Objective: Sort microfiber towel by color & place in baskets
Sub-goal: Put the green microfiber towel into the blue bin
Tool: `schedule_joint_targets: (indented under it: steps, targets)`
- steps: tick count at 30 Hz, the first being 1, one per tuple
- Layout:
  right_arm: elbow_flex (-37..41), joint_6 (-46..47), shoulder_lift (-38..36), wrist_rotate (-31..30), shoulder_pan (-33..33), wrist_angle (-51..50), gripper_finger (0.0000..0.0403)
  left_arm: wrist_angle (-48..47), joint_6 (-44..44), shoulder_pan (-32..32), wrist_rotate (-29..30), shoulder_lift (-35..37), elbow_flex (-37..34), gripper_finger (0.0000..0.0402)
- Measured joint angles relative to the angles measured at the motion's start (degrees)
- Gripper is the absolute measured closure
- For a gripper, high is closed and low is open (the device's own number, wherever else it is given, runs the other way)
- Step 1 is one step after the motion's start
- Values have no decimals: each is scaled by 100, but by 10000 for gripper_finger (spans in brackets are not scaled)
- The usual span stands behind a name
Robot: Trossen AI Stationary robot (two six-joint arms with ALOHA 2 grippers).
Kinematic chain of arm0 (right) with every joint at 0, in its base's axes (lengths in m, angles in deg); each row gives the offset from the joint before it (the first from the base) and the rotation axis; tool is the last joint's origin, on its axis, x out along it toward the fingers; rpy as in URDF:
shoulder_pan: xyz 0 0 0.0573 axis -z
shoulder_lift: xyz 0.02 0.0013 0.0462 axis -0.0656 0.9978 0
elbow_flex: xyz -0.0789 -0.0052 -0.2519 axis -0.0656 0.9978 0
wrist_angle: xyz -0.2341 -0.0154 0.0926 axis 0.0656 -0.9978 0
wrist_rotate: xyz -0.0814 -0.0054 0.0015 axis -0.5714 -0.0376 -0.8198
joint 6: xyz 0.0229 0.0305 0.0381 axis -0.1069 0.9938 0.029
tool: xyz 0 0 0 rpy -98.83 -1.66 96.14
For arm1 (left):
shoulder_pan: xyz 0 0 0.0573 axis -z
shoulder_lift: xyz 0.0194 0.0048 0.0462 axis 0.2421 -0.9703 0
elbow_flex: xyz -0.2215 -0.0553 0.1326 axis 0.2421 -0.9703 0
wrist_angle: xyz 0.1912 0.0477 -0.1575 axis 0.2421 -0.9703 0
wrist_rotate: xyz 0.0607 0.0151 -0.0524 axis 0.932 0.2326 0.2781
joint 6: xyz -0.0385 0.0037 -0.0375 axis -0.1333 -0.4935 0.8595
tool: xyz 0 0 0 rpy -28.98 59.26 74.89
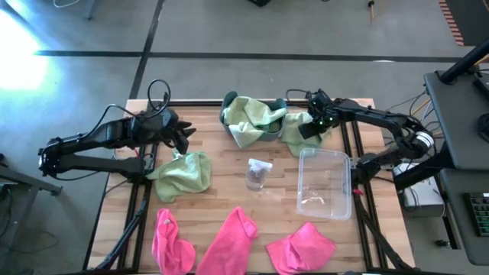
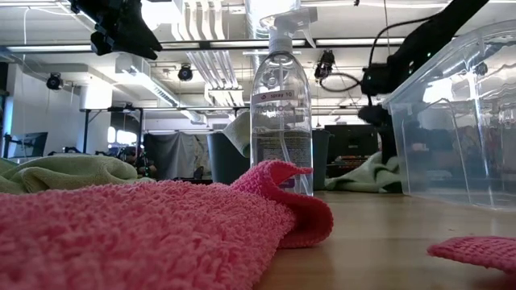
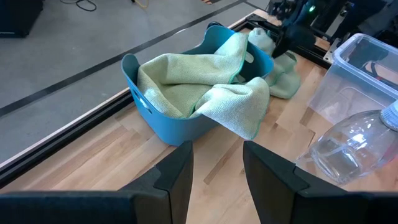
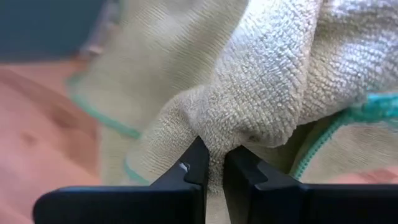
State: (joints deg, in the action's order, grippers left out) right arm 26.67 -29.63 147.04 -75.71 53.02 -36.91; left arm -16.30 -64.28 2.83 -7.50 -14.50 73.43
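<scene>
from the high view i see my right tool (image 1: 312, 127) down on a light green towel (image 1: 294, 131) lying on the table (image 1: 210, 191) between the teal basket (image 1: 229, 116) and the clear basket (image 1: 325, 183). only the right wrist view shows the grip: the fingers (image 4: 194, 163) stand nearly together with a fold of that green cloth pinched between them.

my left tool (image 1: 181, 136) hangs over the table's left side, above a second green towel (image 1: 182, 174). the left wrist view shows its fingers (image 3: 177, 177) apart with nothing between them, and past them the teal basket with a third green towel (image 3: 199, 87) draped over its rim, which the high view shows only as a heap.

three pink towels (image 1: 229, 241) lie along the near edge of the table. the low view puts one pink towel right in front of the lens, with the clear spray bottle (image 2: 280, 109) upright behind it; from above the bottle stands mid-table, beside the clear basket.

table is pale wood planks. grey floor with dark lines around it. low view shows ceiling ducts, lights and dark racks behind.
</scene>
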Motion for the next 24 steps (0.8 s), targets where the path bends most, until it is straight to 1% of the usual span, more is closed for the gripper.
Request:
schedule_joint_targets:
  steps: [2, 7, 11, 15, 18, 20, 24]
  targets:
    - [0, 82, -249, 113, -3, 7, 379, 0, -10, 1, 0, 0, 0, 276]
    - [-47, 402, -960, 154, -26, 119, 380, 0, -20, 1, 0, 0, 0, 276]
    - [-173, 693, -1521, 405, -26, 405, 380, -2, -62, 2, 0, -2, 2, 276]
    - [-291, 1135, -2005, 651, -50, 1118, 380, -1, -104, 1, 0, -2, 0, 276]
    - [-342, 1492, -2232, 892, -63, 1792, 380, -1, -122, 0, 0, -2, 0, 276]
    - [-398, 1723, -2289, 1036, -74, 2238, 380, 0, -126, 2, 0, 0, 0, 276]
    - [-577, 1960, -2239, 1070, -214, 2953, 380, 0, -126, 1, 0, -8, 1, 276]
